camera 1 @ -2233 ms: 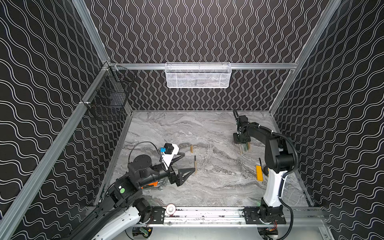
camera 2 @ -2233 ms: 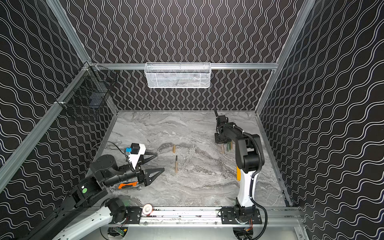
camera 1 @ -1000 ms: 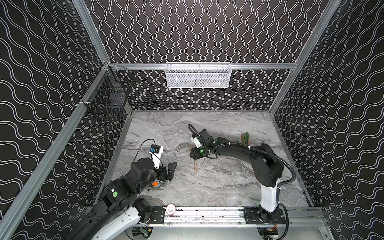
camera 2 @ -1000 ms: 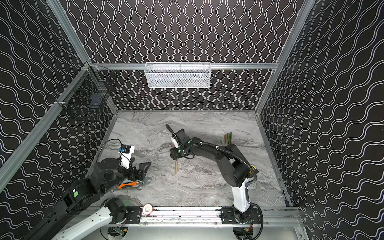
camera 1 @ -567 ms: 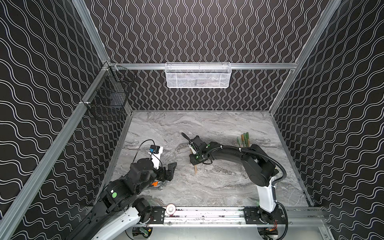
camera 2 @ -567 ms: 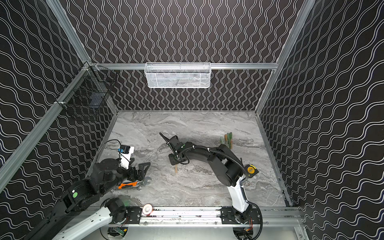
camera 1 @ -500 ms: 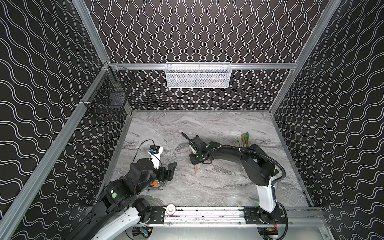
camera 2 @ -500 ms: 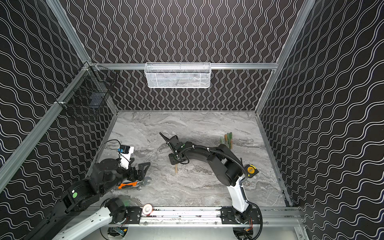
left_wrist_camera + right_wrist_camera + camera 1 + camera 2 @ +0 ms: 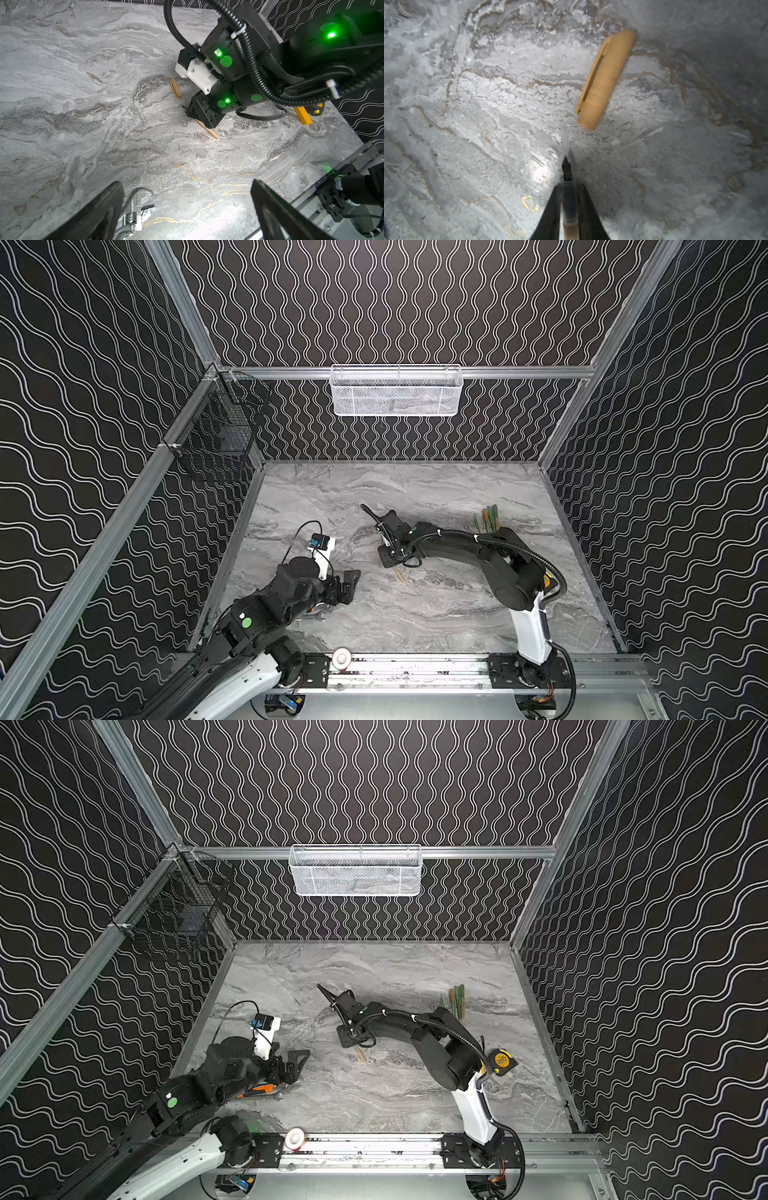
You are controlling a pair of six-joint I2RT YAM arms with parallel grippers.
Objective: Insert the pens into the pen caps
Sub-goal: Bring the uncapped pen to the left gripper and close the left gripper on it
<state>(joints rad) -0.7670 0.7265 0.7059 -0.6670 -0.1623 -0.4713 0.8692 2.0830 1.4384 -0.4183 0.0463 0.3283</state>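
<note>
Right gripper (image 9: pixel 569 188) pinching tan pen (image 9: pixel 210 131) near its dark tip. Tan cap (image 9: pixel 604 81) lies just ahead of tip, skewed. Lift, align tip with cap mouth, push straight.

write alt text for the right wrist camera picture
The right gripper is shut on a tan pen, its dark tip pointing out over the grey marble table. A tan pen cap lies flat on the table just beyond the tip, not touching it.
</note>
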